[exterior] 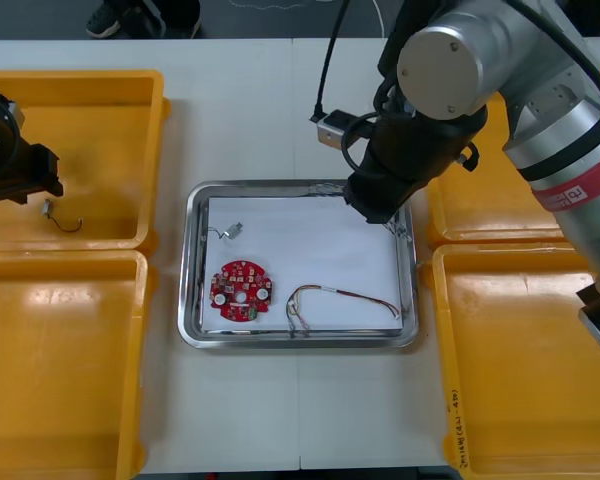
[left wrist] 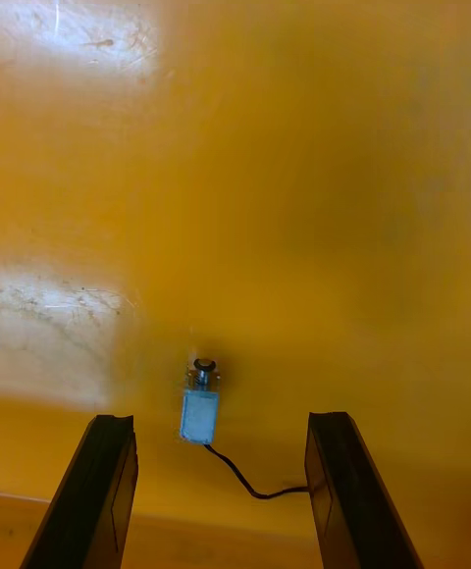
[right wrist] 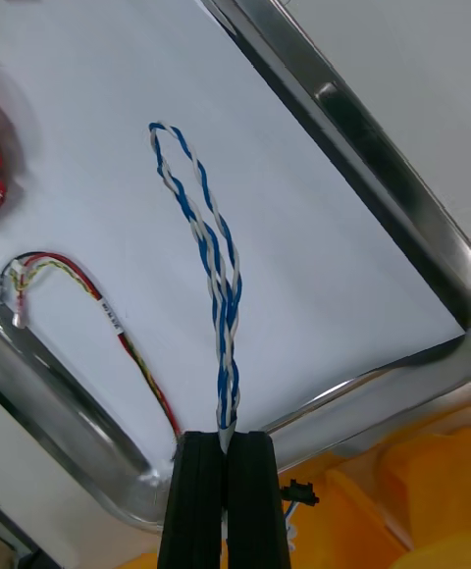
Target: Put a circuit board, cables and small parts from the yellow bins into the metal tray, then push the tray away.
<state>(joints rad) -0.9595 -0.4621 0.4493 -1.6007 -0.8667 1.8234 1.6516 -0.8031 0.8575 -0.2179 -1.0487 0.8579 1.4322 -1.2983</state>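
Twisted blue and white cable (right wrist: 201, 235) is pinched between the nearly closed fingers of the right gripper (right wrist: 227, 446), over the upper right corner of the metal tray (exterior: 192, 270). Left gripper (left wrist: 221, 419), fingers wide, hovers over a small metal part (left wrist: 199, 415) in the upper-left yellow bin (exterior: 100, 90). Red band (exterior: 580, 185) on the right arm bears white lettering, too small to read.

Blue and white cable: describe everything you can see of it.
The blue and white cable is two thin wires, one blue and one white, twisted together and folded into a long, narrow loop. Its two strands meet between the fingers of the right gripper, which is shut on them, and the bend lies farthest from the fingers. The loop reaches over the white inside of the metal tray, near a corner. It is apart from the red and yellow cable. Whether it touches the tray's floor cannot be told.
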